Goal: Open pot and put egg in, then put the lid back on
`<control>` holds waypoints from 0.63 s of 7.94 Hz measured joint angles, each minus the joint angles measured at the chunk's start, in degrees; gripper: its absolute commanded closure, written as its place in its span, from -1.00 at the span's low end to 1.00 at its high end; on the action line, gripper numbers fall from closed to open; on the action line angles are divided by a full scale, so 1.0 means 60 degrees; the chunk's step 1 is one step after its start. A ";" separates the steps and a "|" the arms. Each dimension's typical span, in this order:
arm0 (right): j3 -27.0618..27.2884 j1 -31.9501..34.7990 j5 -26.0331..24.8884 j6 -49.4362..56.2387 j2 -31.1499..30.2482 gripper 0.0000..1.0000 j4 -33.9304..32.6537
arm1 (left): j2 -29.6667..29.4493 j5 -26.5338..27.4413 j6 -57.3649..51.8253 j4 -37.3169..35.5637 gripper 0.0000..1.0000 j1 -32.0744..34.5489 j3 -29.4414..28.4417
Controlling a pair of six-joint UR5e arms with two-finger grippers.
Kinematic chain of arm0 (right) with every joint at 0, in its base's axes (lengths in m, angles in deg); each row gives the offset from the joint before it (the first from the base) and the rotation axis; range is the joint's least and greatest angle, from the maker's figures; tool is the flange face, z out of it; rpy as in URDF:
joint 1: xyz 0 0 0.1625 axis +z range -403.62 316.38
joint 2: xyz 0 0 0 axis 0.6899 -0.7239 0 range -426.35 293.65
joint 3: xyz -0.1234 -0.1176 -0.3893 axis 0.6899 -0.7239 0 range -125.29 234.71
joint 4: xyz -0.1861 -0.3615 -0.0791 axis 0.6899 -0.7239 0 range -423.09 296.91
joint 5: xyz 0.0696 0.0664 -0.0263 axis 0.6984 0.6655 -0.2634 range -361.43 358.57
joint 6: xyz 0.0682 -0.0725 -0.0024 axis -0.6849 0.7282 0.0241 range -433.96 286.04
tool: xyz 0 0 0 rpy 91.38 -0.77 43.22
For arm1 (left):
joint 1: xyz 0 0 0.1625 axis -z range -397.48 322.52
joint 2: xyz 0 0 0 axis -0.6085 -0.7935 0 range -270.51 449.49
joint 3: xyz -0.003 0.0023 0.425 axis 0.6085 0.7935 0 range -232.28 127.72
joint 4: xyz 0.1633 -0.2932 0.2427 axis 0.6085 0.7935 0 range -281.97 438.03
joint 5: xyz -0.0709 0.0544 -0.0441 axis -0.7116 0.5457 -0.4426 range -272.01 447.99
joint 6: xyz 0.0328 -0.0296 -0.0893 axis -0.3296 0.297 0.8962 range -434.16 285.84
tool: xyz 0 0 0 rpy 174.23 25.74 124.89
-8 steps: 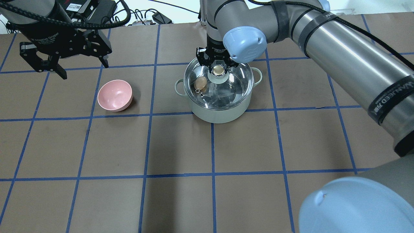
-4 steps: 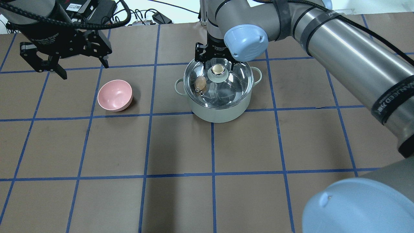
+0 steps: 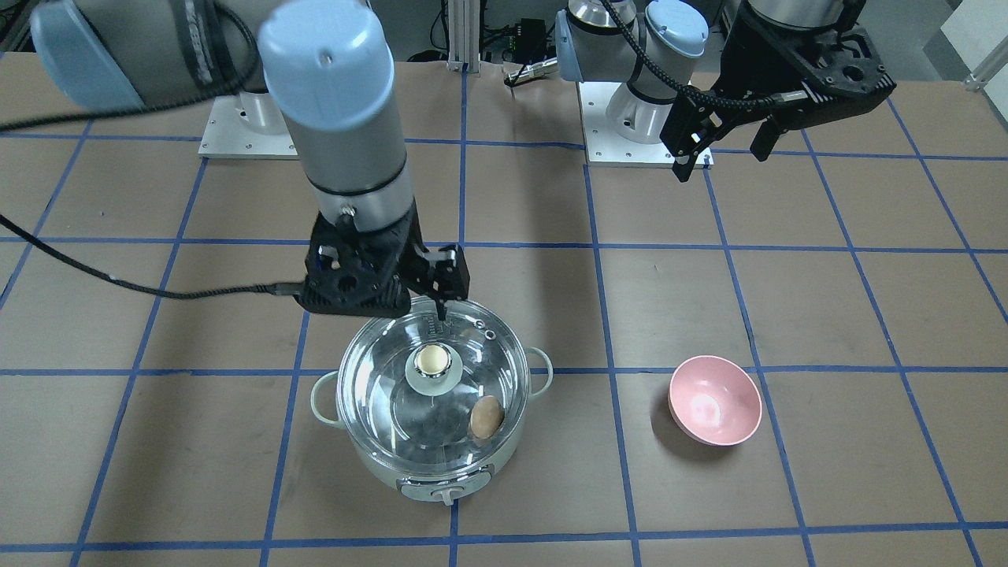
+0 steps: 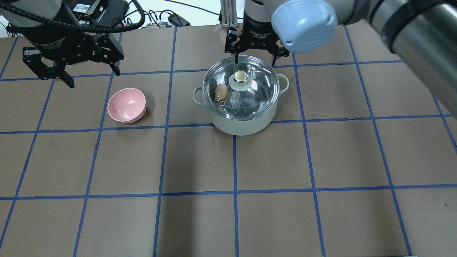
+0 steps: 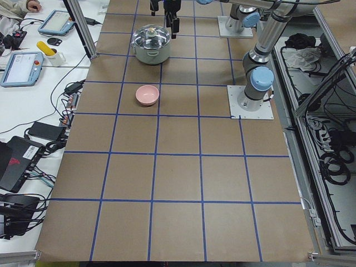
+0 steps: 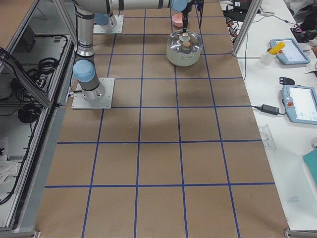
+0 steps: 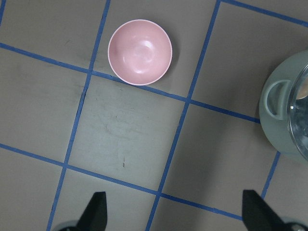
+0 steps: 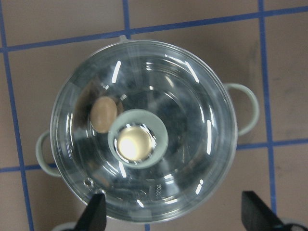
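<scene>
The mint-green pot (image 4: 242, 126) stands at the table's far middle, also in the front view (image 3: 409, 482). The clear glass lid (image 4: 255, 101) sits on it, beige knob (image 4: 240, 76) free. The brown egg (image 4: 221, 91) lies inside under the glass, left of the knob, also in the right wrist view (image 8: 104, 114). My right gripper (image 4: 254, 59) is open and empty, raised above the pot's far rim. My left gripper (image 4: 93, 76) is open and empty, hovering beyond the pink bowl.
A pink bowl (image 4: 126, 105) sits left of the pot, about a grid square away; it also shows in the left wrist view (image 7: 140, 52). Cables and devices lie past the table's far edge. Blue tape lines mark the brown table.
My right gripper, earlier around the lid's knob, has opened, let go and risen away toward the far side. The lid stays on the pot. The left arm has not moved.
</scene>
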 measured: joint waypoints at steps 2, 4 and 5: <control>0.0878 -0.0858 -0.0045 0.0562 -0.1605 -1.00 0.1046 | -0.0072 -0.0007 0.0038 -0.0001 -1.00 0.0011 0.0000; 0.1700 -0.1682 -0.0077 0.1445 -0.2791 -1.00 0.1778 | -0.0145 -0.0015 0.0096 -0.0011 -1.00 0.0016 0.0000; 0.1864 -0.1844 -0.0080 0.1634 -0.2984 -1.00 0.1890 | -0.0163 -0.0019 0.0110 -0.0013 -1.00 0.0018 -0.0003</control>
